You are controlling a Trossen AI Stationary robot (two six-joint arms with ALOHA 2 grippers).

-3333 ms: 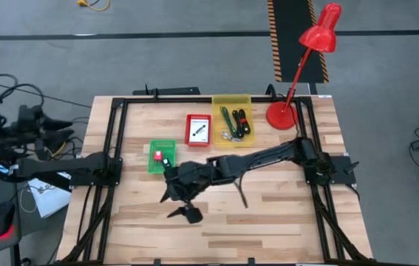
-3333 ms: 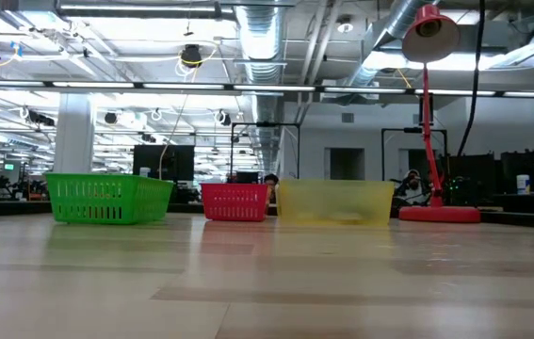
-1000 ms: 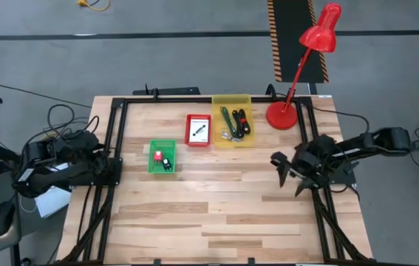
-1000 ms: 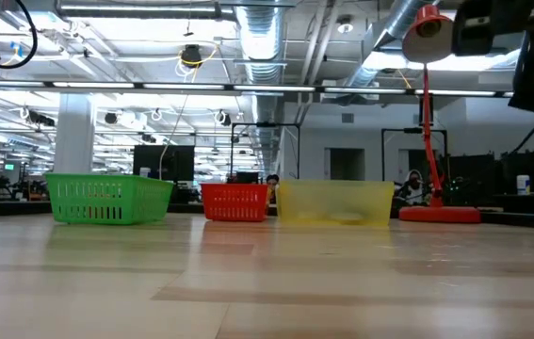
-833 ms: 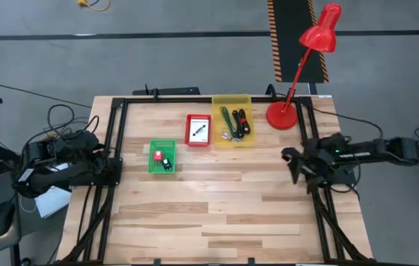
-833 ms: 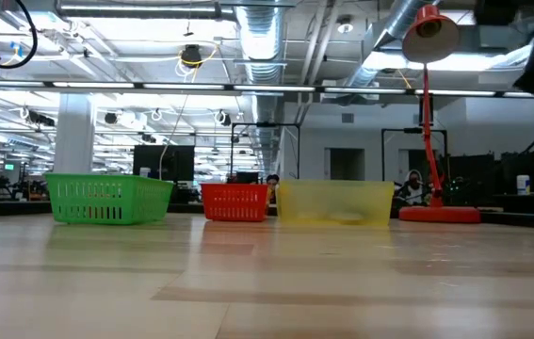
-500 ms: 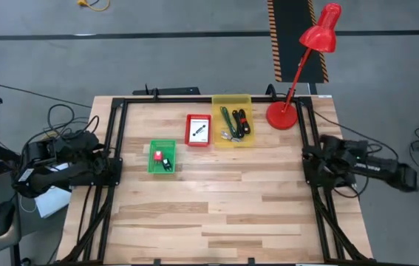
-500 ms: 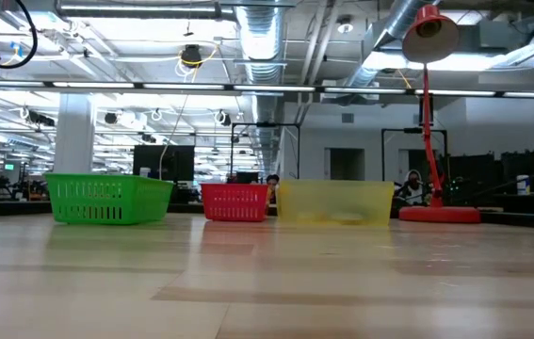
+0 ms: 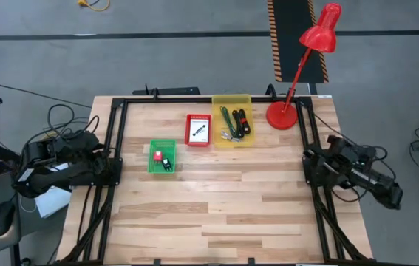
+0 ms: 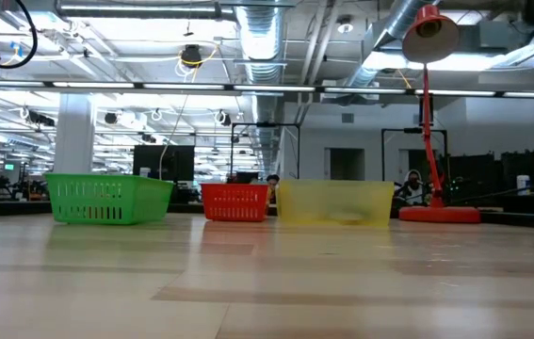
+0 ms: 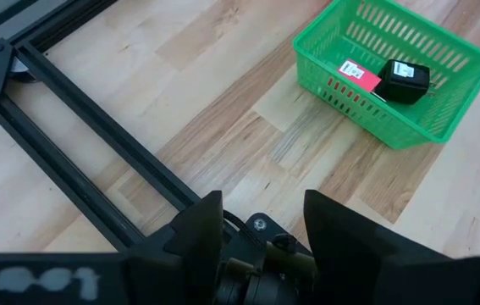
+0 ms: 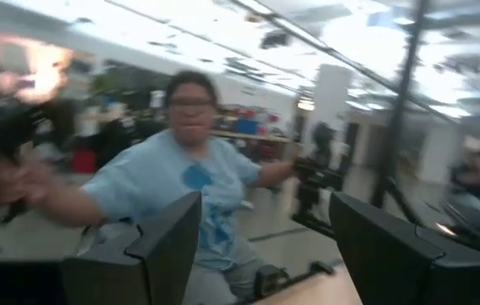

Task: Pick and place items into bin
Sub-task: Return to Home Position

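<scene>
Our right gripper (image 12: 265,212) now back at the table's (image 9: 216,214) right edge, arm folded, jaws spread; left gripper (image 11: 262,203) likewise opposite.

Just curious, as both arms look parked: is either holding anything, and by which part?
Nothing is held. The left arm and right arm sit at opposite sides of the table, jaws apart and empty.
</scene>
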